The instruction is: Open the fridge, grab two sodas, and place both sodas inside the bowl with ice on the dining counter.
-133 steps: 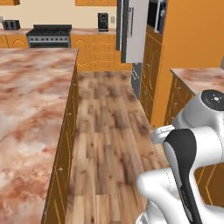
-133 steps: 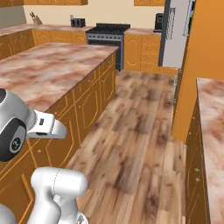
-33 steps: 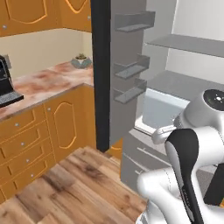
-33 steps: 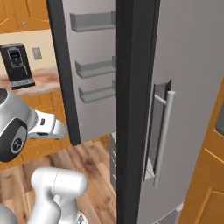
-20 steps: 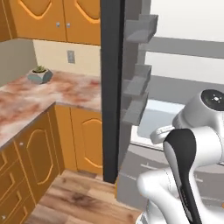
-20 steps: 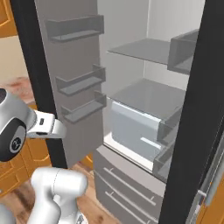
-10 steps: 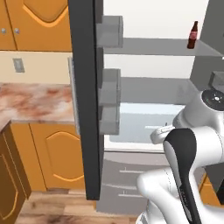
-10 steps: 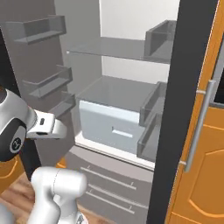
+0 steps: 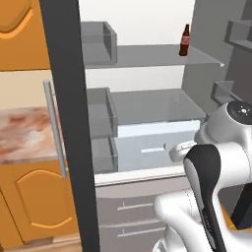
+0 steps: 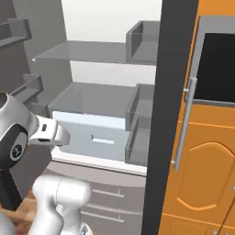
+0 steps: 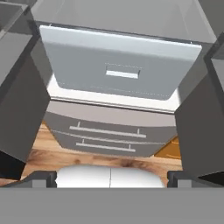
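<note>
I see the fridge (image 9: 147, 123) standing open, and the bottle (image 9: 184, 41) upright on the shelf at upper right of the left view. My gripper (image 11: 111, 177) is spread wide and empty. I judge the bottle light, rigid, slick and tippy, best pinched around its body.

An orange base cabinet (image 9: 37, 206) with an arched door panel stands under a pinkish marbled wall counter (image 9: 24, 135). An orange upper cabinet (image 9: 19, 34) hangs above that counter. A black-fronted built-in appliance (image 10: 218, 66) sits above another orange cabinet (image 10: 202, 183).

bottle (image 9: 184, 41) label too small, fridge (image 9: 147, 98) top cropped (both base views)
</note>
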Tool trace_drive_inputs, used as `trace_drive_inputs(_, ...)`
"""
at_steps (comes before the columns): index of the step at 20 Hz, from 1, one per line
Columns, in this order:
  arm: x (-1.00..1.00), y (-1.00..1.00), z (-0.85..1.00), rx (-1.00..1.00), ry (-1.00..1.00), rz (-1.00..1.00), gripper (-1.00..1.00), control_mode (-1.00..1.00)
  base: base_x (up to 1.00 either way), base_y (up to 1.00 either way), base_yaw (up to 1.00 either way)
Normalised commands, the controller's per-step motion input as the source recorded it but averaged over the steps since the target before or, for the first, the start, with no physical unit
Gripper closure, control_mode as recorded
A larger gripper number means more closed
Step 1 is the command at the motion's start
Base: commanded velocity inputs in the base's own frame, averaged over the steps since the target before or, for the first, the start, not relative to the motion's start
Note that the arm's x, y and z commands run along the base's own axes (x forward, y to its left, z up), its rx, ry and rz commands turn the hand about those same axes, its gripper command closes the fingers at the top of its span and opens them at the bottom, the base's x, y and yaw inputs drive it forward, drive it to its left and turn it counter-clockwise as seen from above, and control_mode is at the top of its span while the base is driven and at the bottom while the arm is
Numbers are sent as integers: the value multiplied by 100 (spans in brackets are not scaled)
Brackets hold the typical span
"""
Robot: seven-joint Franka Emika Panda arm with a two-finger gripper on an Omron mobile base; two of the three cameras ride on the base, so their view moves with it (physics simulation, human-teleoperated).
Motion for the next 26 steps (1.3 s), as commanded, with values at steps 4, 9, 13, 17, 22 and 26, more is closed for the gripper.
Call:
trace_drive_inputs(4, 0, 0, 0, 0, 0, 0, -100, 100, 49, 7, -34)
trace_drive_inputs(9, 0, 0, 0, 0, 0, 0, -100, 100, 60, 14, -30)
trace_drive_inputs(13, 0, 0, 0, 0, 0, 0, -100, 100, 64, 22, -21)
trace_drive_inputs(17, 0, 0, 0, 0, 0, 0, -100, 100, 60, 23, -7)
trace_drive_inputs(22, 11, 0, 13, -1, -23, 1, -100, -100, 23, 7, 0)
trace_drive_inputs(26, 3, 0, 47, -3, -47, 2, -100, -100, 0, 0, 0)
